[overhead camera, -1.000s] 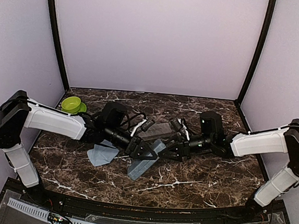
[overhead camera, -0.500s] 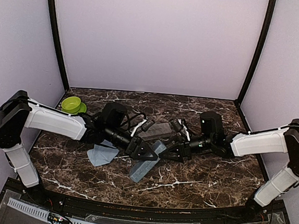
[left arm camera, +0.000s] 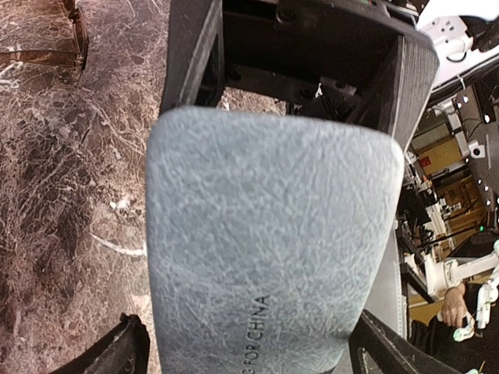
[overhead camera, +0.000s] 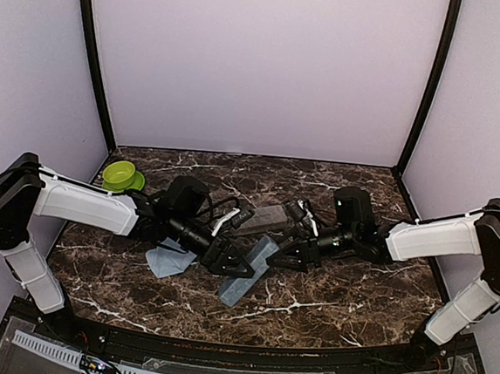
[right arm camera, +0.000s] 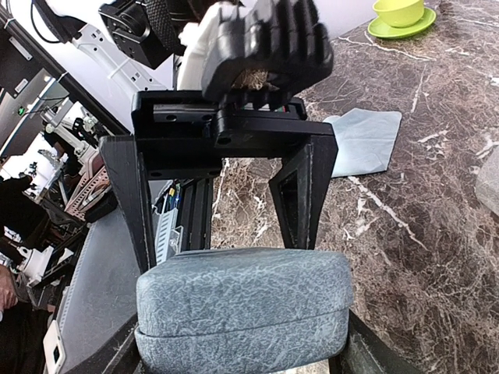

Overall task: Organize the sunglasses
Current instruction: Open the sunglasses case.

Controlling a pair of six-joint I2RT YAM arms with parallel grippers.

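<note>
A blue-grey case (overhead camera: 244,278) hangs between both arms just above the marble table (overhead camera: 346,292). My right gripper (overhead camera: 284,258) (right arm camera: 238,354) is shut on one end of it, a finger pressed against each side. My left gripper (overhead camera: 231,261) (left arm camera: 249,351) stands open around the other end, with its fingers (left arm camera: 125,351) a little clear of the case (left arm camera: 265,234). Brown-framed sunglasses (left arm camera: 72,39) lie on the table at the top left of the left wrist view. No other sunglasses show.
A grey case (overhead camera: 269,217) lies behind the two grippers. A light blue cloth (overhead camera: 171,257) (right arm camera: 366,140) lies under the left arm. A green bowl on a saucer (overhead camera: 122,174) (right arm camera: 398,12) sits at the back left.
My left gripper has opened off the blue-grey case and drawn back slightly to the left. The right gripper has kept its hold and its place.
</note>
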